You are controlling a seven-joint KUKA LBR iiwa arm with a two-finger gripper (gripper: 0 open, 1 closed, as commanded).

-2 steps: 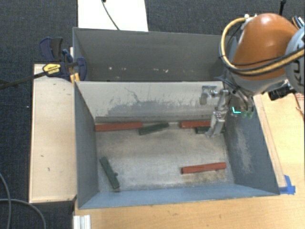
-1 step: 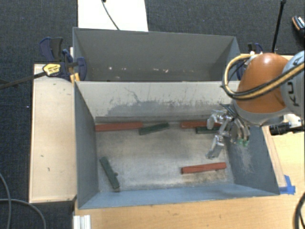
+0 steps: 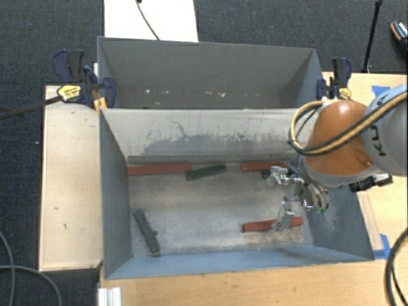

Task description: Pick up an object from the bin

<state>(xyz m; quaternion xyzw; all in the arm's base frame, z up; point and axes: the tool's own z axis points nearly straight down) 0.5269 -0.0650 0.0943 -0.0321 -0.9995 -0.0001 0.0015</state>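
Gripper (image 3: 290, 217) position, camera view: low over the floor of the bin (image 3: 210, 139), in its front right part, close to the foot of the right wall. The orange cover (image 3: 335, 139) on the wrist hangs above and to the right of it. Whether the gripper is spread or pressed together cannot be told here, since its tip overlaps the item below. That item is a red bar (image 3: 262, 225), lying flat on the floor near the front edge. Its long axis runs about parallel to that edge. Its right end sits at or under the gripper, and the rest reaches away toward the left wall. The bar's middle therefore lies to the left of the gripper, so a centred pick would probably call for a shift leftward along the bar; a closure where it now stands would take only the end. Other items lie well apart: a green bar (image 3: 205, 171) and two red strips (image 3: 158, 169) along the foot of the back wall, and a second green bar (image 3: 146, 231) by the front left corner.
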